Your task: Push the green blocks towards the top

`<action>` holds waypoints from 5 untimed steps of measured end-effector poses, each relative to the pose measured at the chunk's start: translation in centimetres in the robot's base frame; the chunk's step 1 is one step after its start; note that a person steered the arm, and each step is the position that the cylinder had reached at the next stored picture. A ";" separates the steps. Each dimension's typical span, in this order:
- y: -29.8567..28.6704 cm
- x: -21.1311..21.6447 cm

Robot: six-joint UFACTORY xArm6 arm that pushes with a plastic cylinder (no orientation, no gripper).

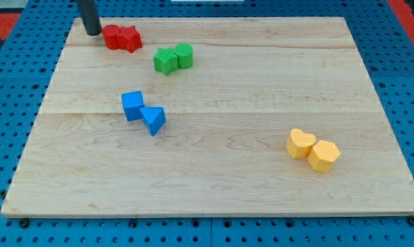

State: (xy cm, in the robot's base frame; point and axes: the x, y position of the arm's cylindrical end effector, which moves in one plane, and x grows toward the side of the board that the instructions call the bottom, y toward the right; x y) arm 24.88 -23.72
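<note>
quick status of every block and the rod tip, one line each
my tip: on the board at the view's top left, just left of the red blocks
red blocks: paired, touching
green blocks: paired, touching, untouched by the tip
blue blocks: paired, touching
yellow blocks: paired, touching

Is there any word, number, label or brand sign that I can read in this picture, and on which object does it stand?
None: no text, number or logo shows anywhere.
The wooden board is plain.
The red blocks, green blocks, blue blocks and yellow blocks carry no marks.
My tip, just left of the red blocks, is plain dark.
The blue pegboard shows only holes.
</note>
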 end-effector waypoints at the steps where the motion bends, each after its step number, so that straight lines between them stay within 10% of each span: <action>1: 1.1 8.5; 5: 22.3 7.0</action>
State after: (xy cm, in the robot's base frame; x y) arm 31.91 -1.43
